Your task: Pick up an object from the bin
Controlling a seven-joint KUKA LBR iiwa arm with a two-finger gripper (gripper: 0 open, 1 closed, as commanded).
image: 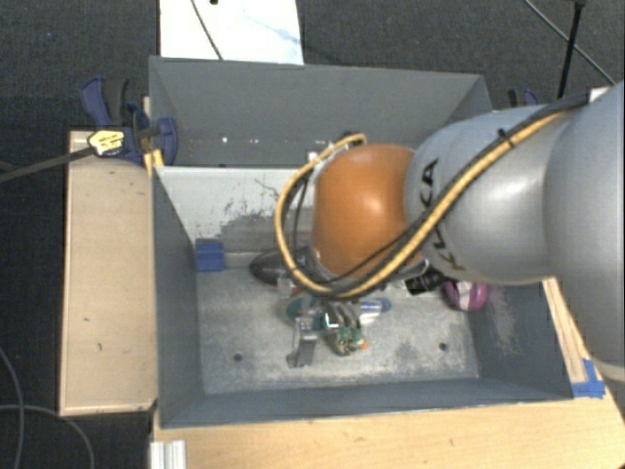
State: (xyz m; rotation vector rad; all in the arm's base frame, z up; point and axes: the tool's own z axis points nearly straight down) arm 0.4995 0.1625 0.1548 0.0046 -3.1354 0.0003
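My gripper hangs low over the middle of the bin floor, just under the arm's orange cover. Right beside it, on its right, lies a small green and dark round thing, touching or nearly touching it. A small blue and silver piece lies just above that. A dark grey oval thing rests to the gripper's upper left, partly hidden by the cables.
A blue block sits against the bin's left wall. A purple thing and a black piece lie at the right, half under the arm. The arm covers the bin's right and back.
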